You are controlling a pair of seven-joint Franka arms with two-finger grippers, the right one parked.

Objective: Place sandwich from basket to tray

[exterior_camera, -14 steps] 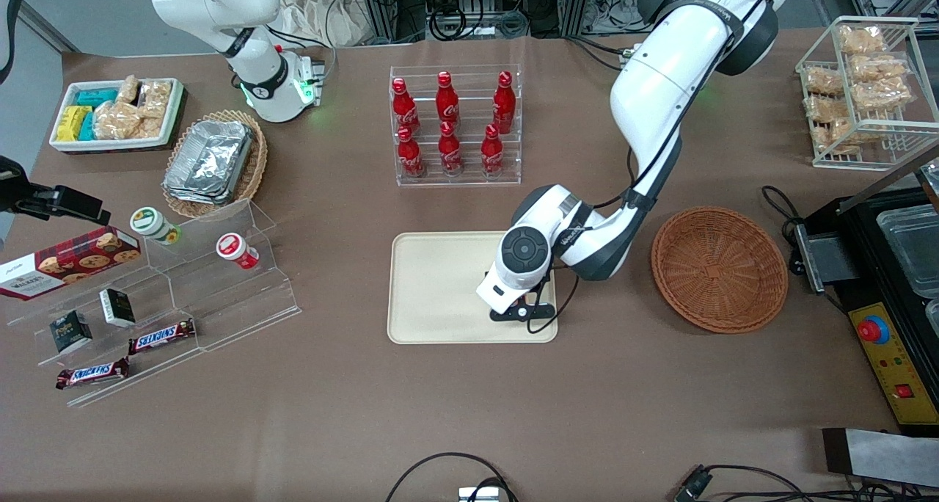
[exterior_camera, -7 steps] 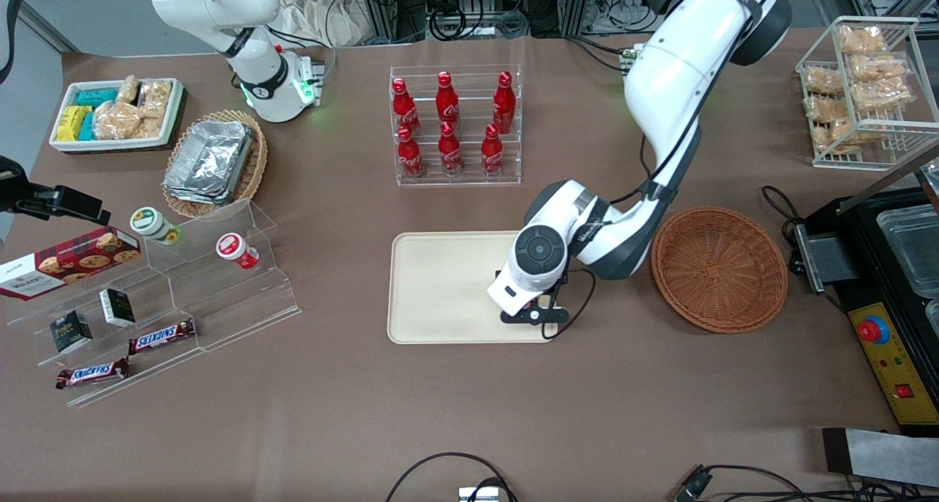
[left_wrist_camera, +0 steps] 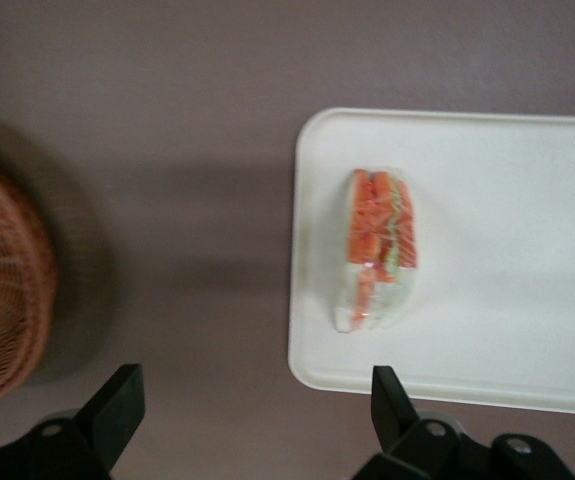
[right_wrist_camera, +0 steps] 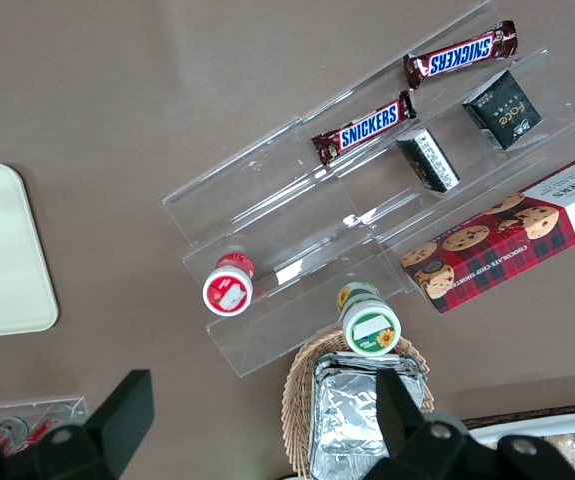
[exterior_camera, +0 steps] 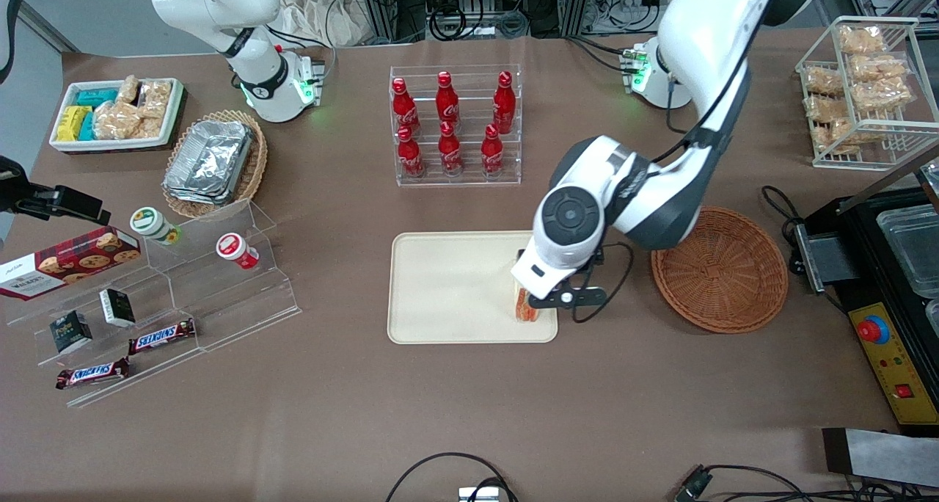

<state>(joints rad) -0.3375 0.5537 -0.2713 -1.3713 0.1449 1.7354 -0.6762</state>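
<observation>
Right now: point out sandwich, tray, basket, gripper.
sandwich (left_wrist_camera: 379,250): left wrist view, orange filling edge.
tray (exterior_camera: 440,282): front view, bare floor.
basket (exterior_camera: 719,267): front view, woven bottom.
gripper (left_wrist_camera: 252,415): left wrist view, open, above tray edge.

The front view looks steeply down from high above the table's near edge, taking in the whole brown tabletop from a distance. The left wrist camera looks straight down from close above, between the open fingers of the gripper (left_wrist_camera: 252,420), framing the sandwich (left_wrist_camera: 378,250) on the tray (left_wrist_camera: 527,340) and a slice of the basket (left_wrist_camera: 2,280); the front view shares these, tray (exterior_camera: 440,289) and basket (exterior_camera: 722,267). The right wrist camera faces down on the acrylic stand (right_wrist_camera: 367,210), sharing that and a tray corner with the front view.
</observation>
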